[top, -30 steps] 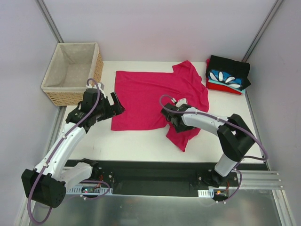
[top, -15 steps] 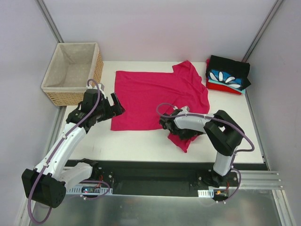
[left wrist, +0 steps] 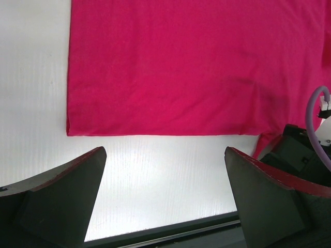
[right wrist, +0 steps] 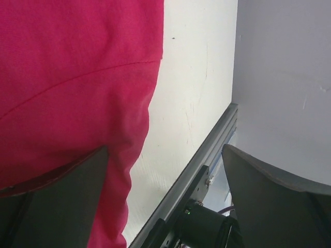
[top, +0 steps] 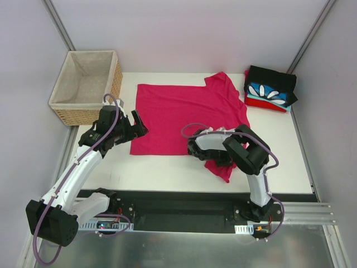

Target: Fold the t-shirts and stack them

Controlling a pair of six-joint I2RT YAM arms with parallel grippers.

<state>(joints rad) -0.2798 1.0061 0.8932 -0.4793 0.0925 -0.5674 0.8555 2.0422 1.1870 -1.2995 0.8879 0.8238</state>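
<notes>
Pink shirt spread flat mid-frame for folding; stack upper right. L gripper wide by its lower-left corner; R gripper wide over bunched lower-right part, prob to straighten it.

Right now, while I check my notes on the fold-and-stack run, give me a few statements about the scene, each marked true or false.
1. The pink t-shirt lies spread on the table. True.
2. The wicker basket holds a folded shirt. False: only its beige lining shows.
3. The left gripper is shut on the pink t-shirt's hem. False: it is open, over bare table just short of the hem.
4. A black shirt tops the folded stack at the far right. True.
5. The right gripper is open. True.
</notes>
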